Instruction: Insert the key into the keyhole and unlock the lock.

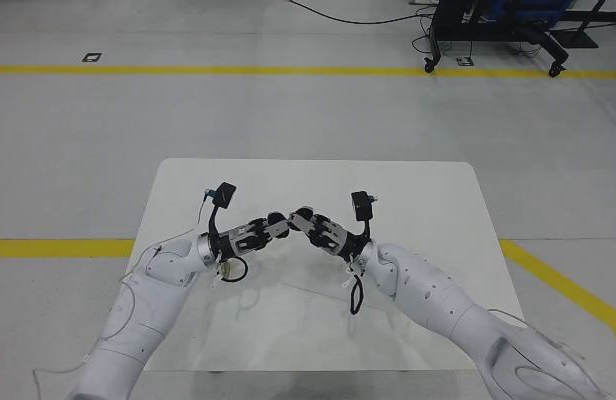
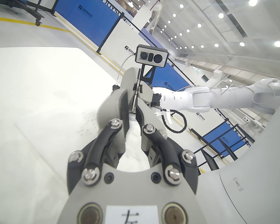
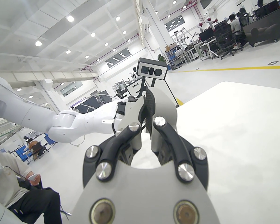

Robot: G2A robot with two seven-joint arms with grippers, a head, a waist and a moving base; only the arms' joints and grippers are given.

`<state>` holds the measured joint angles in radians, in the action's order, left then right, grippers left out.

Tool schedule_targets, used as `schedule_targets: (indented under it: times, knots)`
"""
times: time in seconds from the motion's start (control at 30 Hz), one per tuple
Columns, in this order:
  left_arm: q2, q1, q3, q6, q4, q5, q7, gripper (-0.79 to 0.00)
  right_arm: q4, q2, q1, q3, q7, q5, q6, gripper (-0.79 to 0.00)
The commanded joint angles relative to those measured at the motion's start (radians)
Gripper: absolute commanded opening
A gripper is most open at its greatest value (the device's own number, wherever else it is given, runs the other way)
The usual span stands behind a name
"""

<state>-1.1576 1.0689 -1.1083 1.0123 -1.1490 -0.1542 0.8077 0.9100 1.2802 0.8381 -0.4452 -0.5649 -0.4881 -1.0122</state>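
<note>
Left hand (image 2: 135, 87) and right hand (image 3: 148, 97) meet tip to tip above worktop (image 1: 428, 200). Left is pinched on a thin metal piece (image 2: 133, 104). Right is closed too, contents hidden. Key in keyhole: cannot tell. Unlocking judged outstanding.

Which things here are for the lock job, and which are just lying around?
For the job: left pincer, right pincer, thin metal piece between them, maybe the key.
Just about: white table, black cart, yellow floor line.
</note>
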Motion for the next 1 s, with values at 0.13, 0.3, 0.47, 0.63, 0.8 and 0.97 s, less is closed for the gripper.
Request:
schedule_targets:
  times: [0.13,0.3,0.47,0.63,0.8,0.97]
  knots:
    - [-0.003,0.0,-0.007,0.0,0.006,-0.002,0.0,-0.785,-0.003,0.001,-0.002,0.004,0.004,0.003,0.0,-0.785]
    - [-0.005,0.001,-0.009,0.0,0.004,-0.004,0.0,-0.785,-0.004,0.001,-0.003,0.006,0.009,0.007,0.0,-0.212]
    - [-0.006,0.006,-0.033,0.0,0.018,-0.03,-0.027,-0.785,-0.003,0.001,-0.002,0.005,0.007,0.015,0.0,0.0]
    - [-0.006,0.006,-0.033,0.0,0.018,-0.03,-0.027,-0.785,-0.003,0.001,-0.002,0.005,0.007,0.015,0.0,0.0]
    - [-0.006,0.006,-0.033,0.0,0.018,-0.03,-0.027,-0.785,-0.003,0.001,-0.002,0.005,0.007,0.015,0.0,0.0]
    - [-0.001,0.025,-0.048,-0.033,-0.02,0.019,-0.073,-0.785,-0.001,-0.002,0.002,0.0,0.056,-0.005,0.037,0.0]
